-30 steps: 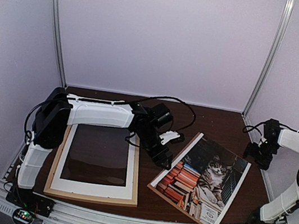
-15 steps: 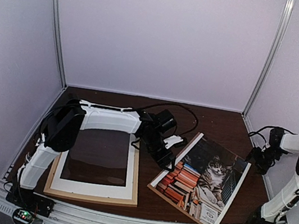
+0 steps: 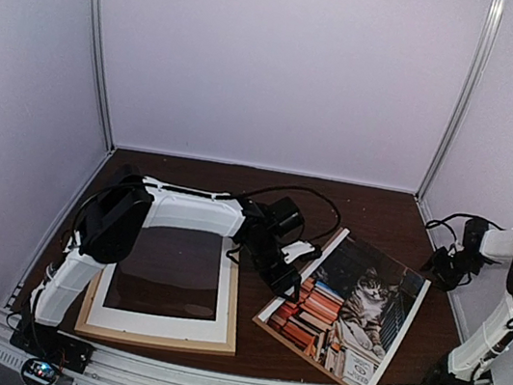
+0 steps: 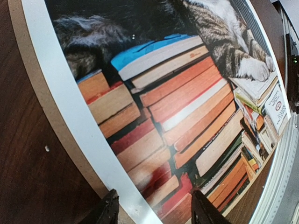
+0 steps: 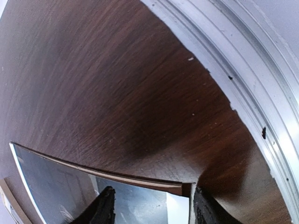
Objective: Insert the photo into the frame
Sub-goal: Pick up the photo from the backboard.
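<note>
So, frame (image 3: 155, 339): lies flat at the near-left corner of the tabletop (image 3: 379, 217), long sides running near edge to far edge; a white mat (image 3: 154, 318) sits inside the pale wood strips, around a dark opening.
Left arm (image 3: 186, 209): reaches from its base at the near-left corner, across the frame's far end, towards the middle of the tabletop.
Left gripper (image 4: 153, 211): low over the left edge of the photo (image 3: 345, 309); fingers apart, straddling the white border with nothing pinched; whether they touch the paper I cannot tell.
Photo: face up, right of the tabletop's middle, apart from the frame and turned at a slant; cat and stacked books showing; it rests on a brown backing board (image 4: 44, 102) whose edge peeks out past the white border.
Right gripper (image 5: 153, 205): by the tabletop's right edge, just beyond the photo's far-right corner; fingers apart, holding nothing; a dark glossy corner (image 5: 70, 196) edged in brown shows beneath them.
</note>
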Controlling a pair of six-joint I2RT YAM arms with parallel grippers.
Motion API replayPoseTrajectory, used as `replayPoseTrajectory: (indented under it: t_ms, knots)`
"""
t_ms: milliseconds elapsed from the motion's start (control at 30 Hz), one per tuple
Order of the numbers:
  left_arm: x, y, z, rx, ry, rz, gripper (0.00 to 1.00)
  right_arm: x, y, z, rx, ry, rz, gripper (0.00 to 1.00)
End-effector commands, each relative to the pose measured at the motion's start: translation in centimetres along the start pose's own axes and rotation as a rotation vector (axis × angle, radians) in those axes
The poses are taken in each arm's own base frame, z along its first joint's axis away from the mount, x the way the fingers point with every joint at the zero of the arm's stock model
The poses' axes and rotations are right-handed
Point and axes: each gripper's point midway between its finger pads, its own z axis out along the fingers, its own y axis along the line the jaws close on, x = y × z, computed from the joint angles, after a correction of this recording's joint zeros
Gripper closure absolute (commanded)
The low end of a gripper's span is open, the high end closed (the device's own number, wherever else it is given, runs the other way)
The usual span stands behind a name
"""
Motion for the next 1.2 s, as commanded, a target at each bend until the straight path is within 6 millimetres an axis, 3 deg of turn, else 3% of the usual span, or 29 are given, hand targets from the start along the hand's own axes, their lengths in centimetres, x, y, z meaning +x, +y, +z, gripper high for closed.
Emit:
replayPoseTrajectory:
  t_ms: [0, 267, 900, 1167]
  knots:
    - [0.5, 0.4, 1.1, 0.004, 0.004, -0.009, 0.46, 1.4, 0.2, 0.7, -0.041, 0.048, 0.014, 0.47]
    - [0.8, 0.4, 1.2, 0.006, 0.013, -0.022, 0.46, 2.3, -0.1, 0.2, -0.043, 0.045, 0.005, 0.59]
    - [2.2, 0.6, 1.4, 0.003, 0.043, -0.045, 0.46, 1.9, -0.1, -0.5, -0.042, 0.003, -0.015, 0.92]
    - [2.5, 0.7, 1.5, 0.000, 0.050, -0.049, 0.46, 1.6, 0.5, -1.7, -0.051, -0.014, -0.026, 1.00]
